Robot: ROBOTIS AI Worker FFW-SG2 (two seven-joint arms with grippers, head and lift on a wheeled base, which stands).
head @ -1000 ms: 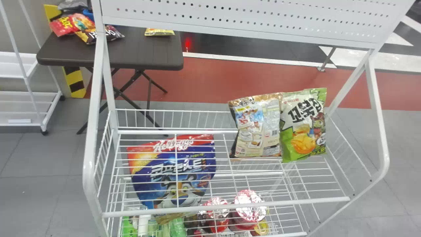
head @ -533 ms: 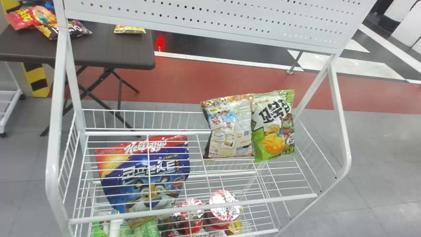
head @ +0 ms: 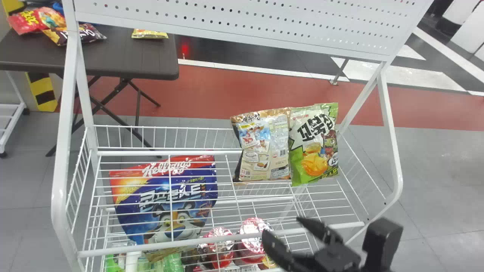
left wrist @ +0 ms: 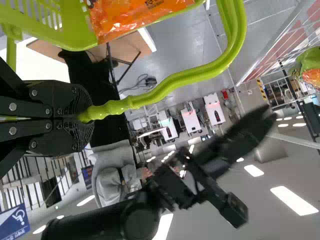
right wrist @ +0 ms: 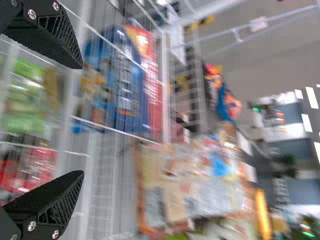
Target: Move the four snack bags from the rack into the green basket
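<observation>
My right gripper [head: 291,232] is at the front edge of the rack [head: 223,238] in the head view, its two fingers apart. The brown-and-cream snack bag [head: 264,145] and the green snack bag [head: 314,143] stand side by side on the rack's upper shelf, farther back than the gripper. In the right wrist view the right gripper [right wrist: 82,122] is open, with nothing between its fingers, and the brown-and-cream bag [right wrist: 190,180] is ahead of it. My left gripper [left wrist: 87,117] is shut on the handle of the green basket [left wrist: 70,25], which holds an orange bag [left wrist: 135,15].
A blue-and-red cereal bag [head: 166,204] lies at the rack's left, seen through the wires. Foil-topped cups [head: 255,234] are on a lower level. A perforated white panel [head: 242,22] spans above the shelf. Behind stands a dark table [head: 128,56] with several bags.
The head view has shifted, so the rack now sits farther left in it. My right gripper has come into that view from the bottom edge.
</observation>
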